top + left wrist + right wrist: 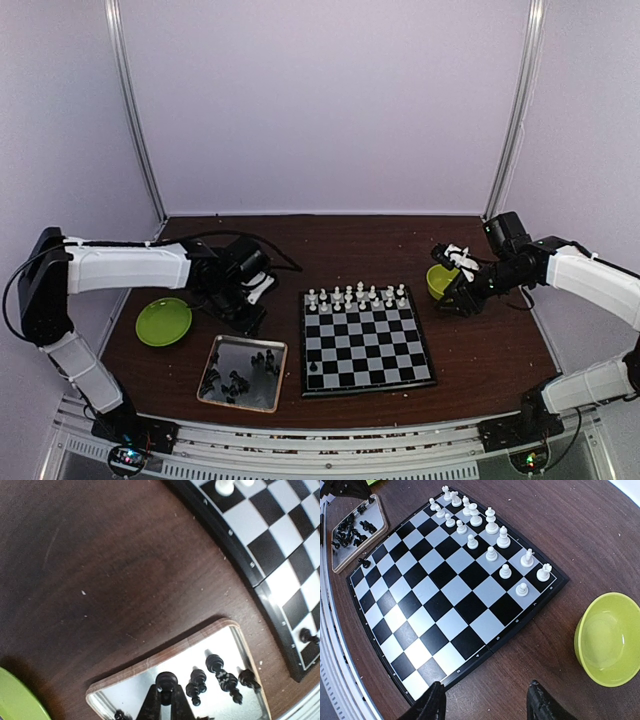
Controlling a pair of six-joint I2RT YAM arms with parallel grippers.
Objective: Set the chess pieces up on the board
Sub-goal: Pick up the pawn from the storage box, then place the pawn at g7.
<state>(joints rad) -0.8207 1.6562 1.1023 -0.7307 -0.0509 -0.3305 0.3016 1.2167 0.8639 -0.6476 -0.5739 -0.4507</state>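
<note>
left wrist view, a: any lettering you can read?
b: only tiny white marks along the board [280,555] rim, too small to read. no brand shows in any view.
a: and the left gripper [165,692]?
b: fingers pressed together, pinching a black piece [166,680] over the tray [165,652]. its lower part is hidden between them. more black pieces [220,672] lie in the tray, jumbled and mirrored, hard to count.
a: the right gripper [485,705]?
b: spread wide, holding nothing, over the table [545,650] between board and bowl [610,637]. only its fingertips show.
a: and on the board?
b: white pieces [355,296] in two rows on the far side, a lone piece [313,367], black, at the near left corner. the plate [15,700] is cut off by the frame.
</note>
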